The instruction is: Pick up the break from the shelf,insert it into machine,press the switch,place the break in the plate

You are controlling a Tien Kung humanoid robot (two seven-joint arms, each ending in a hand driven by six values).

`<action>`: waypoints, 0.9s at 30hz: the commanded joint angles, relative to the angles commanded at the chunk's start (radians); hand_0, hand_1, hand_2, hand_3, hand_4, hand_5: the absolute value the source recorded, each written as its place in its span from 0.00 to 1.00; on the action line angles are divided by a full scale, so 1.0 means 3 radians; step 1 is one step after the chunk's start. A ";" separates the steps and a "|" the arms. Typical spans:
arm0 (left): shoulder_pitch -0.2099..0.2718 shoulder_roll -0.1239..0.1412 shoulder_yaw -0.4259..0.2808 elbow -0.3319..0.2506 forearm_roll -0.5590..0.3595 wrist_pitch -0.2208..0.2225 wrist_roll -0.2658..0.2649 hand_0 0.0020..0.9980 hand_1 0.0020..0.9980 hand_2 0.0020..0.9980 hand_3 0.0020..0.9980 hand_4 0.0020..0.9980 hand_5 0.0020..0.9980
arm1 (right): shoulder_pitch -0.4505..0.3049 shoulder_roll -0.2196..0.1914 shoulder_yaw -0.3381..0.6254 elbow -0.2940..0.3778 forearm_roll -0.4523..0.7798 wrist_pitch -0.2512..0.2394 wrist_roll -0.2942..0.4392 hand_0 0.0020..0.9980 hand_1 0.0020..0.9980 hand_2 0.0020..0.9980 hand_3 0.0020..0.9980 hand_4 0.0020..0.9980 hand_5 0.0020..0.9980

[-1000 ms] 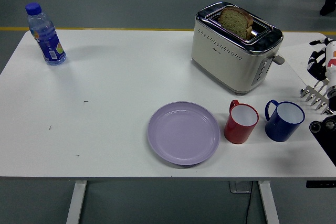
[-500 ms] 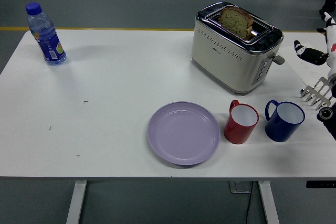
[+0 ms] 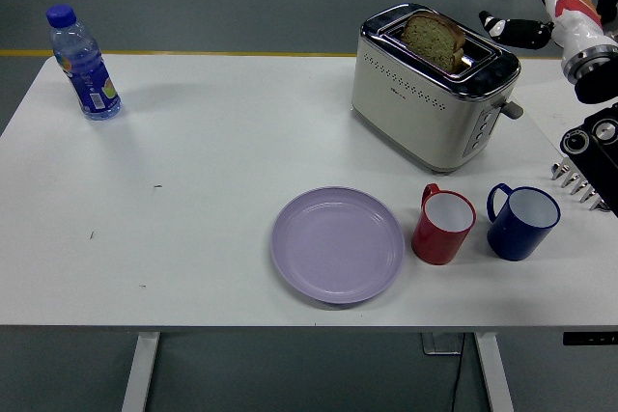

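Bread slice [image 3: 434, 40] sat upright in the toaster [image 3: 432, 87] slot, near the table's [image 3: 193, 190] far right edge, top standing proud of the slot; I judged insertion done and the slice ready to be lifted. Since a second ago my right hand [image 3: 526, 16] rose from the right edge, beside the metal rack [image 3: 582, 183], to hover just right of the toaster top; fingers looked extended and held nothing. Lever [image 3: 512, 109] untouched. Plate [image 3: 337, 244] waited empty near the front edge, beside the red mug [image 3: 443, 224] and blue mug [image 3: 521, 221]; bottle [image 3: 84, 64] at far left corner. Left hand unseen.
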 joint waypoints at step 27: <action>0.0007 0.0044 0.0052 0.0000 -0.0036 0.0025 -0.0005 0.68 0.64 0.70 0.65 0.47 0.93 | 0.0955 0.0854 -0.0684 -0.1437 -0.0302 0.0713 -0.0482 0.81 0.74 0.79 0.84 0.78 0.20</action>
